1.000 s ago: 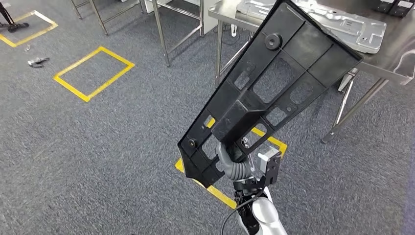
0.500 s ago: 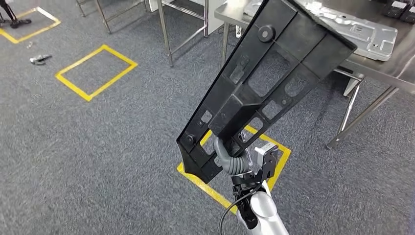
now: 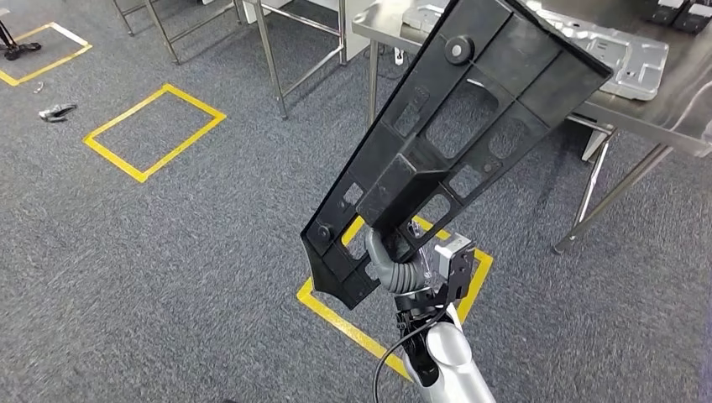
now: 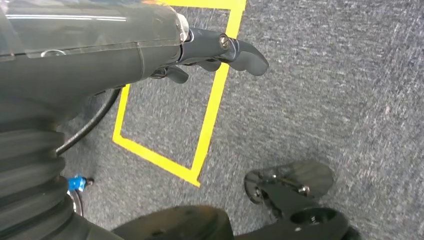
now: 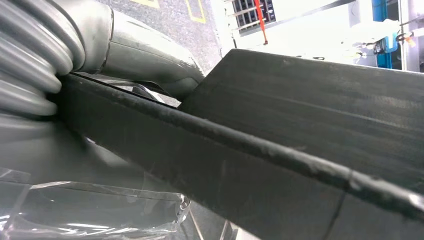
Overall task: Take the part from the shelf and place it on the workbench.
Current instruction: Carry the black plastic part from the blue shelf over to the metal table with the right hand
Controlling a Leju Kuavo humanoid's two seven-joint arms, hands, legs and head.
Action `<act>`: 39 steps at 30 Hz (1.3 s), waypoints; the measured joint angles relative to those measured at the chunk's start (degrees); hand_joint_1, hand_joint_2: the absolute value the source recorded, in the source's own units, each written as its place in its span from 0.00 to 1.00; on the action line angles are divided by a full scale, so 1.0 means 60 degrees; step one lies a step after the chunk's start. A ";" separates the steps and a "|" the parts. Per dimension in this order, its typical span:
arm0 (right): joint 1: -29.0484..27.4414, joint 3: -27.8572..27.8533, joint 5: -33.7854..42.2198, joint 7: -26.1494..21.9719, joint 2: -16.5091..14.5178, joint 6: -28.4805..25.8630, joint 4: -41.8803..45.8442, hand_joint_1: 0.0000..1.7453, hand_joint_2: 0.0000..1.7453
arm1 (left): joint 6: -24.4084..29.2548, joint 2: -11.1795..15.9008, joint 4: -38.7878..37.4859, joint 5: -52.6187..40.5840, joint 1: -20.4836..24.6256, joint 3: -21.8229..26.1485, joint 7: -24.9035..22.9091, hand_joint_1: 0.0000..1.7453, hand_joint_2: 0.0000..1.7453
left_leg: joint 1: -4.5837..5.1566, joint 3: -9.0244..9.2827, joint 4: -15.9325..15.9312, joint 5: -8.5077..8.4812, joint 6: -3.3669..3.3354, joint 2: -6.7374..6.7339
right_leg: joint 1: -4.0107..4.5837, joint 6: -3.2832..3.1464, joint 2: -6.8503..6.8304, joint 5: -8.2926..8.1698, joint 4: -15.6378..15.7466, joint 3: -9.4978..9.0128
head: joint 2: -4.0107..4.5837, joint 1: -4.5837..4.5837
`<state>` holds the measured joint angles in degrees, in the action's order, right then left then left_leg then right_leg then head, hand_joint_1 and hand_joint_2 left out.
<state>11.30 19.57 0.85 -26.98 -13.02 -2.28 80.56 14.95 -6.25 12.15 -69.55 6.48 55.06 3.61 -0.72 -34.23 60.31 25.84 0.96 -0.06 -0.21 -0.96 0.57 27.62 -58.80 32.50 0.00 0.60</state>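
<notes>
Grey carpet floor [image 3: 210, 252] marked with yellow tape rectangles [image 3: 154, 132]; bare steel-legged frames at the far side. A stainless steel workbench [image 3: 663, 105] stands ahead to the right, with a pale stamped sheet-metal panel [image 3: 625, 59] already lying on it.

The long black ribbed plastic part [image 3: 458, 138] with cut-out windows is off the shelf and carried tilted, its broad end overlapping the bench edge in the head view, narrow end low. The right hand [image 3: 393, 262] clasps its lower section from behind; the right wrist view shows the thumb pressed against the part's edge.

The left hand [image 4: 220, 50] hangs over the carpet, fingers curled in, holding nothing.

Judgement: pickup done; final approach, lowering and release remain. No containers in sight.
</notes>
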 joint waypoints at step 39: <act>0.0121 0.0150 -0.0017 -0.0109 0.0006 0.0071 -0.0108 1.00 1.00 | 0.0117 0.0076 0.0000 0.0022 -0.0184 0.0079 0.0160 0.00 1.00 | 0.0030 0.0470 -0.0679 0.0124 -0.0387 0.0073 | -0.0017 0.0269 -0.0028 0.1086 -0.1920 0.0524 | -0.0003 -0.0090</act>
<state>12.03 20.47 0.74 -27.64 -12.98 -1.86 79.91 15.65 -5.79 12.15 -69.42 5.37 55.54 4.57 -0.54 -31.42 56.23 26.58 -1.36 0.37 -0.32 0.65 0.41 34.14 -70.31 35.64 -0.02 0.06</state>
